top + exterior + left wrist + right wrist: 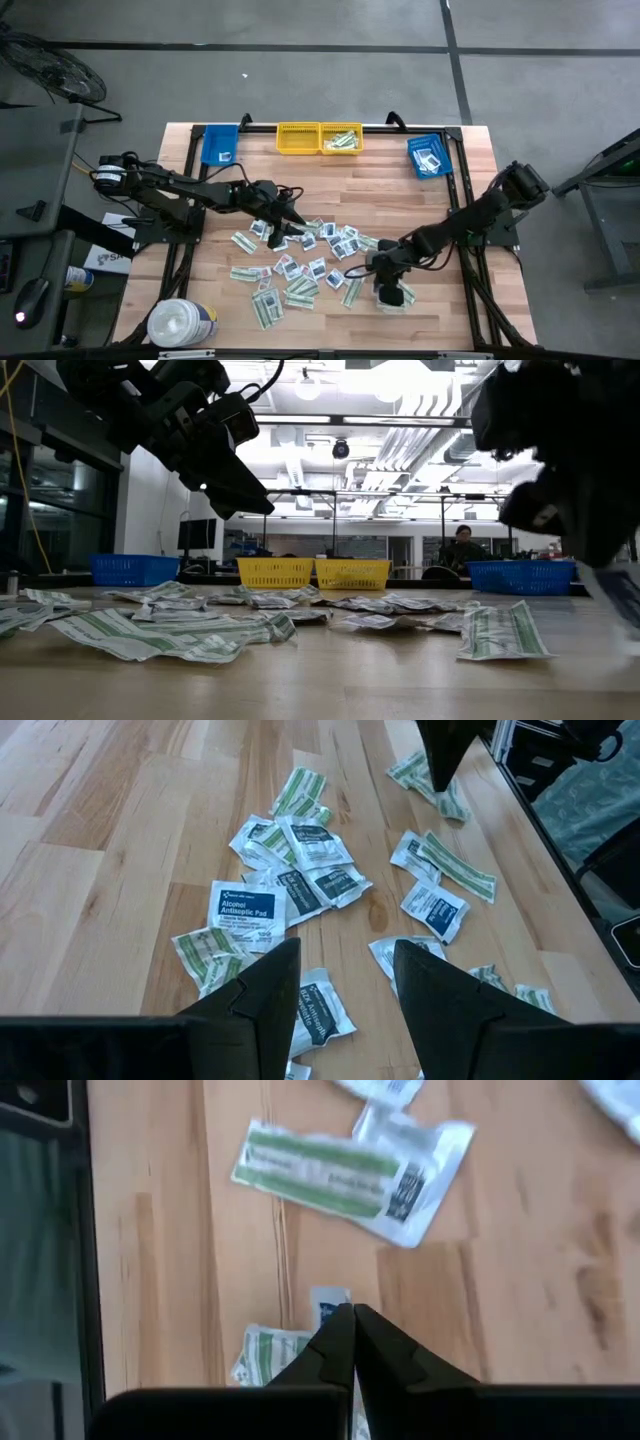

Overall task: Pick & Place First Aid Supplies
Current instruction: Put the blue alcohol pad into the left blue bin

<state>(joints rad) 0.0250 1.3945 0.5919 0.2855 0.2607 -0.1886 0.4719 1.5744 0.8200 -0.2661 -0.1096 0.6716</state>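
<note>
The right arm reaches in from the table's right edge, bent low, with the right gripper (388, 291) pointing down at the near right part of the wooden table (400, 190). Its fingers are pressed together, their tips meeting over a small white packet with a blue mark (328, 1306) and a green-striped packet (262, 1354) beside it; whether either is pinched cannot be told.

The left arm stretches from the left, and the left gripper (287, 222) hangs above the table with its fingers spread, holding nothing. The first aid supplies (300, 262) lie scattered on the wood beneath and between both grippers.
</note>
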